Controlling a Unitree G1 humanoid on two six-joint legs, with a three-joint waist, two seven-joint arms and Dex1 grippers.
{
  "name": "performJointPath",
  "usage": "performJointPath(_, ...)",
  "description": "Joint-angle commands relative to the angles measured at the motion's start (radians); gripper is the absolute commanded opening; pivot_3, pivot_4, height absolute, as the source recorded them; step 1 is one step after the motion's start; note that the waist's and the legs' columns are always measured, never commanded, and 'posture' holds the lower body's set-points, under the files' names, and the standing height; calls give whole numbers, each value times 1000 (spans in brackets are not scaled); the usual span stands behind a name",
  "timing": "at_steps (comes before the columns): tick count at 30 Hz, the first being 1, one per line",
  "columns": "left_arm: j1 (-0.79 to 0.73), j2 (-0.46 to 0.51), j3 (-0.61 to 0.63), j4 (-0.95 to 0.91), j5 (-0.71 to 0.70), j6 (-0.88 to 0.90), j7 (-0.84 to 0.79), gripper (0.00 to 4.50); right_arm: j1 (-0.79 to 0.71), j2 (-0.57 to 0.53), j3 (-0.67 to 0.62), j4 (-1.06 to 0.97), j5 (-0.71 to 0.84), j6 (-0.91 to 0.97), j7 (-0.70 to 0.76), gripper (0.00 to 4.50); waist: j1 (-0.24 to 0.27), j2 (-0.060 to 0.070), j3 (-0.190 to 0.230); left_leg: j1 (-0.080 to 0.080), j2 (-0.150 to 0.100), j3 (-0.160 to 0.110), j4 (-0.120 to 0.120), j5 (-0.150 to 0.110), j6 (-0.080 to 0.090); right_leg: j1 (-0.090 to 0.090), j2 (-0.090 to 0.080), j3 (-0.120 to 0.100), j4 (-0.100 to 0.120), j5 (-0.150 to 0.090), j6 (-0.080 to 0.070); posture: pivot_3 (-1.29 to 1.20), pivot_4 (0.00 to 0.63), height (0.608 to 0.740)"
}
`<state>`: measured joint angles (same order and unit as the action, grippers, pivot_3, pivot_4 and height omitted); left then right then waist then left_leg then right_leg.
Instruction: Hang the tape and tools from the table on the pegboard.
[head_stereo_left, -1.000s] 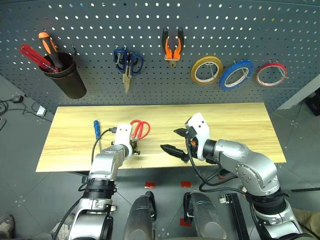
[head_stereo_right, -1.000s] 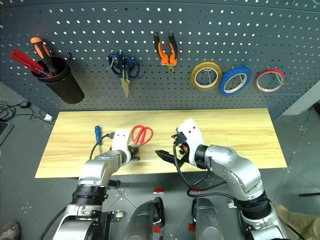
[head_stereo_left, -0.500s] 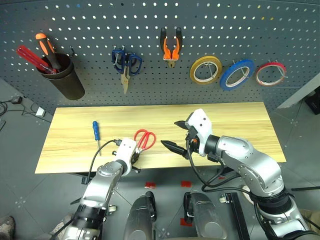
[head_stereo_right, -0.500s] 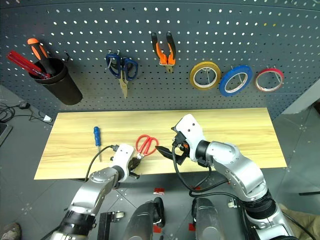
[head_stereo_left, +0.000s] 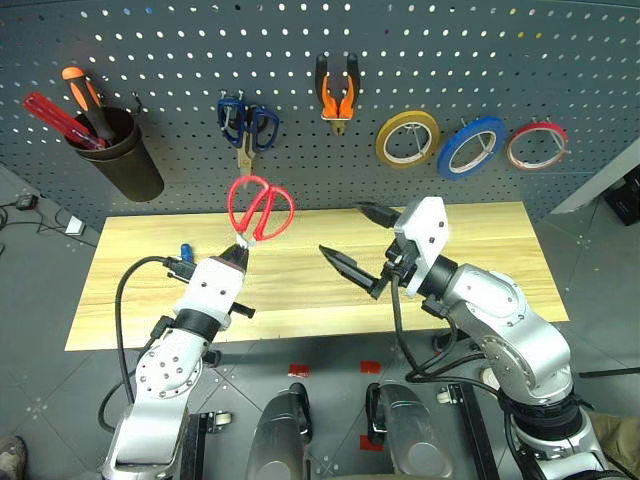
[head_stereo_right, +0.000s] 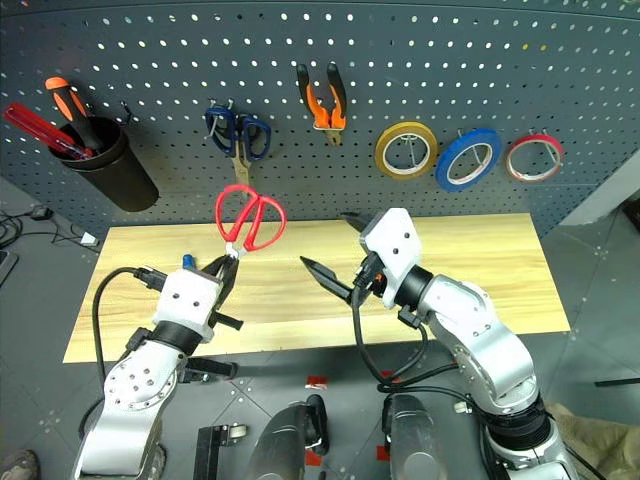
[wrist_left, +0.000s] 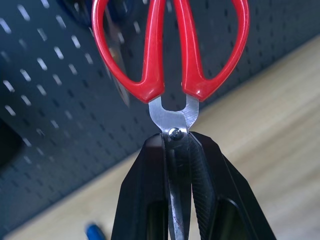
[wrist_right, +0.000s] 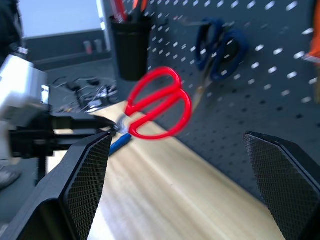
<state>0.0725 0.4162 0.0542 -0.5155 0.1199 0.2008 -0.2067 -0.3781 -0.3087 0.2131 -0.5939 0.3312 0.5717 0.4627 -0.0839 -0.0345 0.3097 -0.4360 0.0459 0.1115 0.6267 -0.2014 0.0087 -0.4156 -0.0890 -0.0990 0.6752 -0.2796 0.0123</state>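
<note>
Two grippers hang well above the light wood plank surface (head_stereo_left: 480, 240). On the left, the left gripper (head_stereo_left: 238, 256) has its black fingers (wrist_left: 150, 200) clamped on the steel blades of the red-handled scissors (head_stereo_left: 259, 208), handles raised above the surface. The small blue-handled screwdriver (head_stereo_right: 187, 262) lies just beside it. To the right, the right gripper (head_stereo_left: 362, 240) holds nothing, fingers wide apart. Farther back, the dark grey perforated pegboard (head_stereo_left: 560, 60) carries the thin blue ring of tape (head_stereo_left: 470, 147) and the orange-and-black-handled pliers (head_stereo_left: 337, 92).
</note>
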Motion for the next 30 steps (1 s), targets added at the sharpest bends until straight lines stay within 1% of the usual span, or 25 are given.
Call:
performJointPath(1,-49,4,39,-41,13,-43,14,307,-17,16,-9,-5,-28,-50,-21,4500,0,0,0,0,0,0,0,0,0,0,0,0,0,0,0,-229,287,740)
performJointPath(9,-179,5,64,-11,32,-34,26,307,-70,79,4,50,-65,-77,-64,4500,-4,0,0,0,0,0,1,0,0,0,1,0,2,0,0,-241,285,740)
performJointPath(14,-234,-5,77,30,38,28,45,307,-108,121,11,80,-77,-87,-75,4500,-6,0,0,0,0,1,2,0,0,0,1,1,3,0,0,-244,287,740)
performJointPath(19,-288,9,50,162,38,49,22,307,-177,165,0,125,-81,-98,-86,4500,-6,0,0,1,0,1,3,0,0,0,1,1,4,0,0,-241,288,740)
performJointPath(27,-405,28,13,344,44,11,-3,307,-228,200,0,152,-79,-113,-92,4500,-6,0,0,1,0,1,3,3,-4,0,1,1,4,0,0,-252,285,740)
performJointPath(28,-410,24,19,356,34,19,-4,867,-227,201,3,151,-80,-113,-91,4500,-6,0,0,1,0,1,3,3,-4,0,0,1,4,0,0,-252,285,740)
performJointPath(30,-407,22,24,370,19,46,-21,1244,-218,200,11,147,-82,-112,-89,4500,-7,0,0,1,0,1,3,3,-4,0,0,1,4,0,0,-257,282,740)
